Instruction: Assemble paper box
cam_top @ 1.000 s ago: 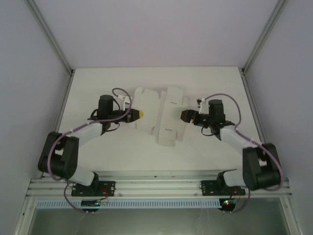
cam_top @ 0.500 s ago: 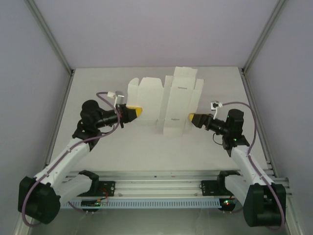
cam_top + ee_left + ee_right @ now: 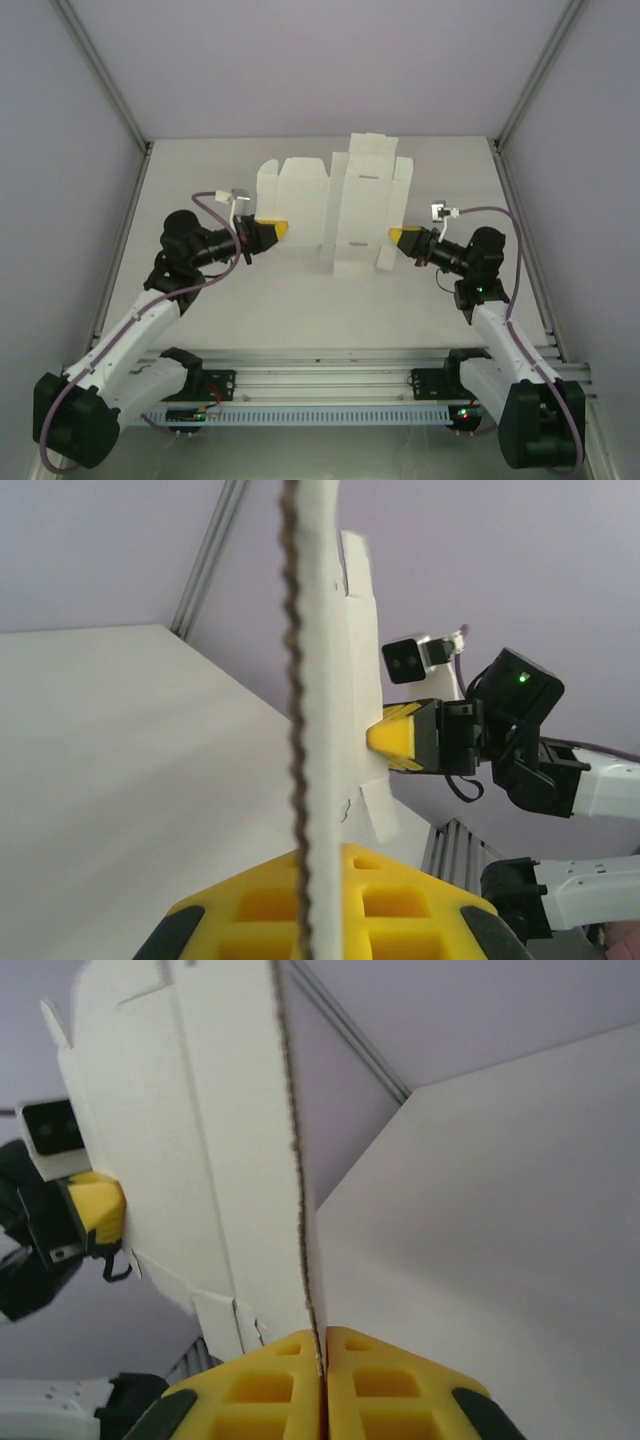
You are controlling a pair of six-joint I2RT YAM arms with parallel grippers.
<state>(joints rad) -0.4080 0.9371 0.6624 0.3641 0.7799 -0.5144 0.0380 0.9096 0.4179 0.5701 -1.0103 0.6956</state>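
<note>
The paper box (image 3: pixel 335 205) is a flat white die-cut sheet with flaps and creases, held upright above the table between both arms. My left gripper (image 3: pixel 279 231) is shut on its left edge; the sheet's edge (image 3: pixel 318 730) runs straight up between the yellow fingers (image 3: pixel 400 900). My right gripper (image 3: pixel 396 238) is shut on the sheet's right edge, and the card (image 3: pixel 200 1160) rises edge-on from between its yellow pads (image 3: pixel 275 1385). Across the sheet, each wrist view catches the other arm's yellow fingertips (image 3: pixel 400 738), (image 3: pixel 95 1210).
The white table (image 3: pixel 300 310) lies below the sheet, walled by pale panels and metal posts (image 3: pixel 110 80). An aluminium rail (image 3: pixel 320 380) with both arm bases runs along the near edge.
Both arms have lifted the sheet higher above the table. In the last half second it shifted only slightly.
</note>
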